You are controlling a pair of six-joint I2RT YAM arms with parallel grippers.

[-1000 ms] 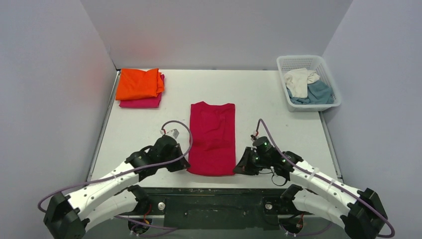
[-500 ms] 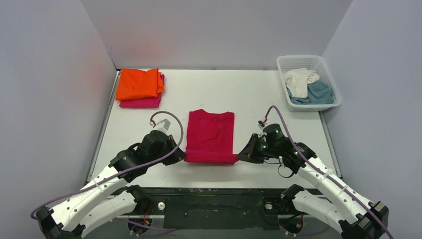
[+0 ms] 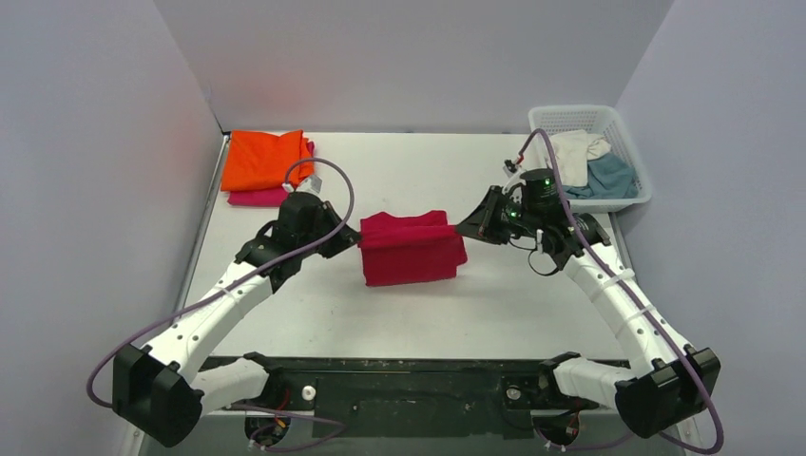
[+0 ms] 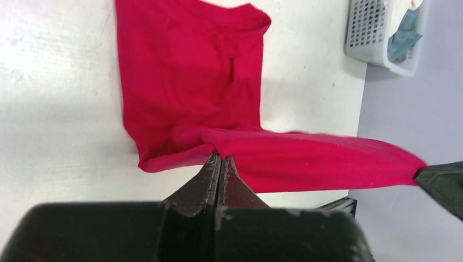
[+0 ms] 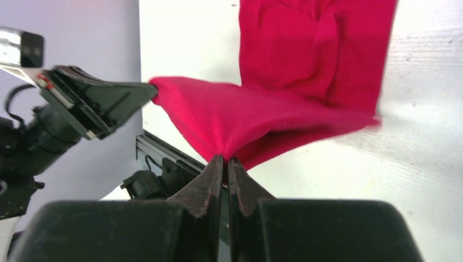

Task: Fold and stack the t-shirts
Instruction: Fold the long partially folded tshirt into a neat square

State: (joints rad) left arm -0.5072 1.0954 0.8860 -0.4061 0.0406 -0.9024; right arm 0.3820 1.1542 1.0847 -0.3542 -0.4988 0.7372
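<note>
Though soft — crimson t-shirt [image 3: 411, 255], taut-edged, rectangular

Red shirt [image 3: 411, 249]: lower layer masked by its own held-up fold.
Left of it, the pink shirt [image 3: 251, 198] shows only an edge under the orange shirt [image 3: 263, 159]. Right of it, the teal shirt [image 3: 608, 177] lies partly under the white shirt [image 3: 573, 152] in the basket [image 3: 570, 110], which the left wrist view crops at its top edge. The right wrist view crops the red shirt's far end. Fingertips of the left gripper [image 4: 220, 158] and right gripper [image 5: 225, 159] are buried in its cloth.
</note>
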